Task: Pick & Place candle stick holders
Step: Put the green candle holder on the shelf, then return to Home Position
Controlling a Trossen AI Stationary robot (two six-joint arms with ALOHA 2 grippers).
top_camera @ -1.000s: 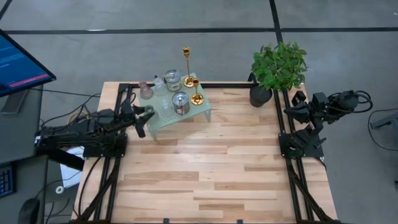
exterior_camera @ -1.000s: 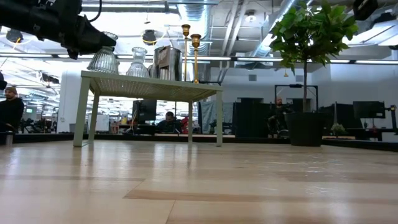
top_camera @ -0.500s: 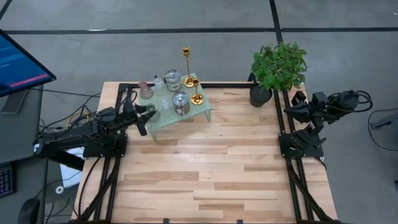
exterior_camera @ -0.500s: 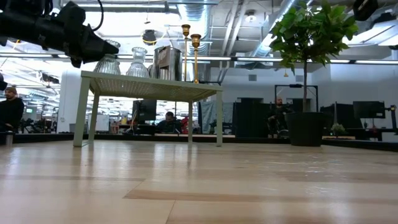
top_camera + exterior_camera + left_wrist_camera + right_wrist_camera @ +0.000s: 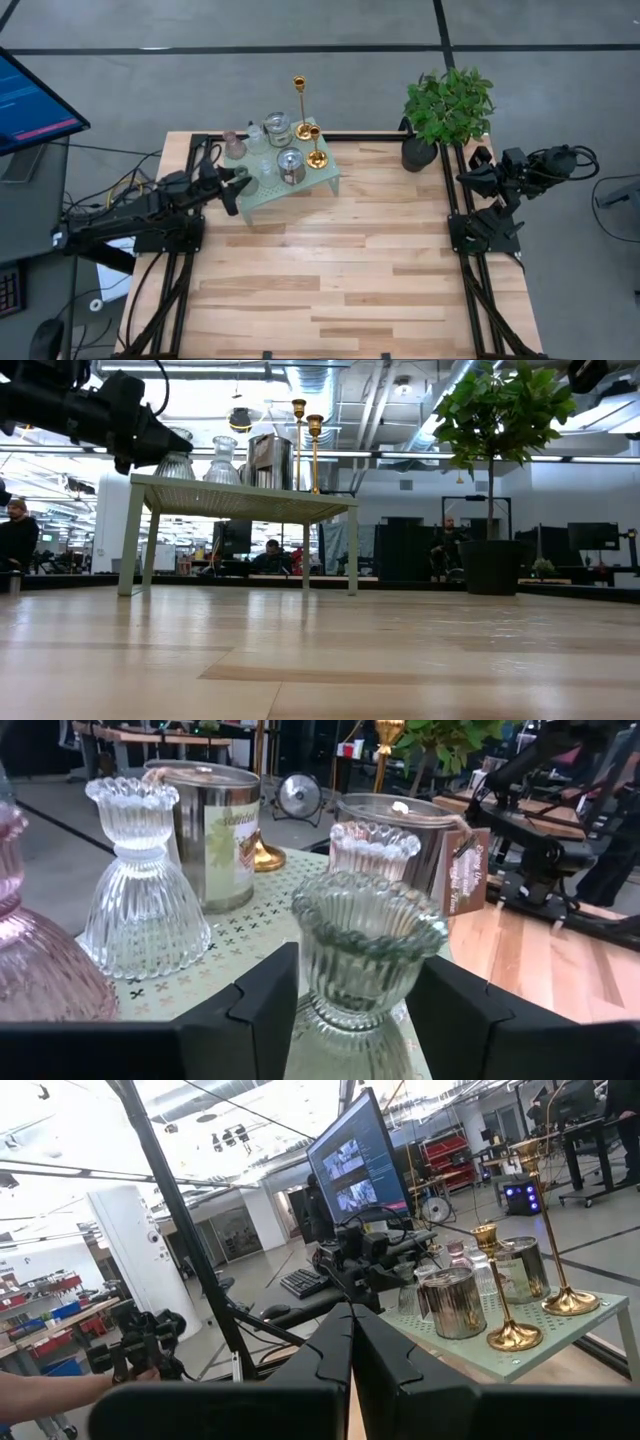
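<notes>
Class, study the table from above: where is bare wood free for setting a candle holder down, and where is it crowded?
Free: the broad wooden table in front of the green rack, between the two arm bases, and the strip between the rack and the potted plant. Crowded: the rack top, packed with candle holders, where the left gripper sits at its edge.

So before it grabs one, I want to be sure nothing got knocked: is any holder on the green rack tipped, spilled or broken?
Nothing stands out. The holders on the mint-green rack stand upright, including the ribbed clear glass holder between the left gripper's open fingers. No cracks or spills show. The right gripper waits shut, off at the table's edge.
</notes>
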